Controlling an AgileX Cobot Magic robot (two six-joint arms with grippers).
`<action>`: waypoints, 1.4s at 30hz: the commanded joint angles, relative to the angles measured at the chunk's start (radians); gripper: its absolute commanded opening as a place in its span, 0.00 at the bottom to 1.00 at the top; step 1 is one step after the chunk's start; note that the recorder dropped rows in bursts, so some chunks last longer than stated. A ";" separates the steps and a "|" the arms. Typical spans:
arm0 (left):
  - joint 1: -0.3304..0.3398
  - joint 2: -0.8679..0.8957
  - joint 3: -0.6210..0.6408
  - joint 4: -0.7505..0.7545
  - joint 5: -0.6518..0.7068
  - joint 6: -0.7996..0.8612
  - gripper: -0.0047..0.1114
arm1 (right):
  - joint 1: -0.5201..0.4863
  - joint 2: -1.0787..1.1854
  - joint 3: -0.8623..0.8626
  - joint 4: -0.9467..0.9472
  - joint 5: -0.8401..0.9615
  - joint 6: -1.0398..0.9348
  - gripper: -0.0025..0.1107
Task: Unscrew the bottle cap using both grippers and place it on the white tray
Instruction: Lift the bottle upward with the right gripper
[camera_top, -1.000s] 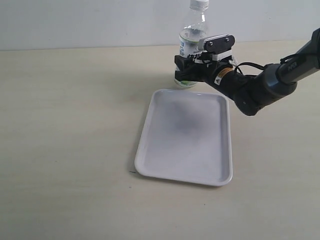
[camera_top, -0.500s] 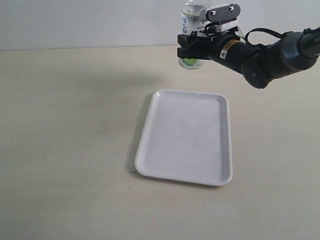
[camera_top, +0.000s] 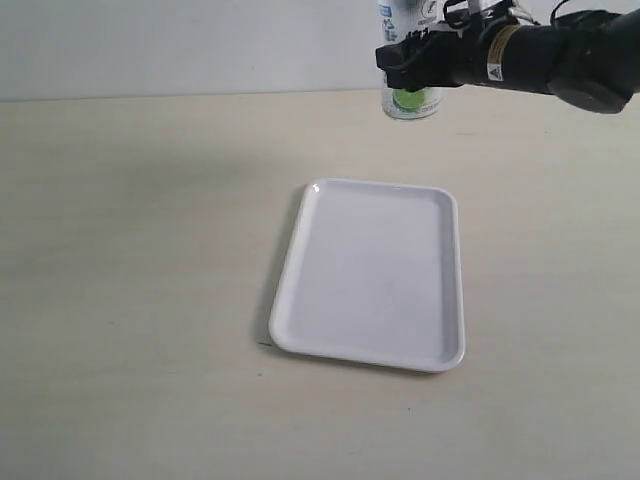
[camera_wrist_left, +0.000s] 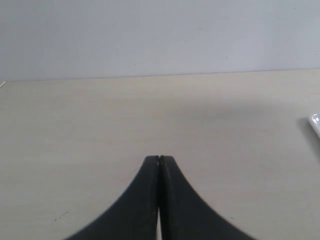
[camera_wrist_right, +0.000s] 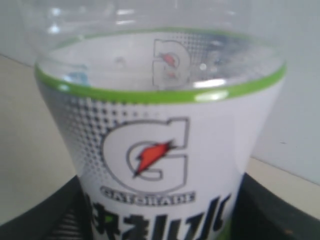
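Observation:
The clear bottle (camera_top: 408, 103) with its white label and green lime hangs above the far side of the table, its top cut off by the exterior view's edge. My right gripper (camera_top: 412, 62) is shut on its labelled body. In the right wrist view the bottle (camera_wrist_right: 160, 130) fills the picture, with dark fingers (camera_wrist_right: 272, 212) on both sides of it. The bottle cap is out of view. The white tray (camera_top: 370, 270) lies bare on the table's middle. My left gripper (camera_wrist_left: 160, 159) is shut on nothing, well above bare tabletop.
A pale wall stands behind the table's back edge (camera_top: 200, 96). A corner of the tray (camera_wrist_left: 315, 123) shows in the left wrist view. The left arm does not appear in the exterior view.
The right gripper has lifted the bottle off the table, up and a little to the right. The cap has passed out of the top of the exterior view. The tray stayed put.

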 joint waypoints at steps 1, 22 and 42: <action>-0.006 -0.006 -0.001 -0.007 -0.010 -0.004 0.04 | -0.001 -0.125 0.084 -0.148 0.029 0.168 0.02; -0.006 -0.006 -0.001 -0.007 -0.010 -0.004 0.04 | -0.052 -0.008 -0.117 -0.774 -0.020 0.579 0.02; -0.006 -0.006 -0.001 0.070 -0.017 0.181 0.04 | -0.052 0.042 -0.177 -0.806 -0.142 0.716 0.02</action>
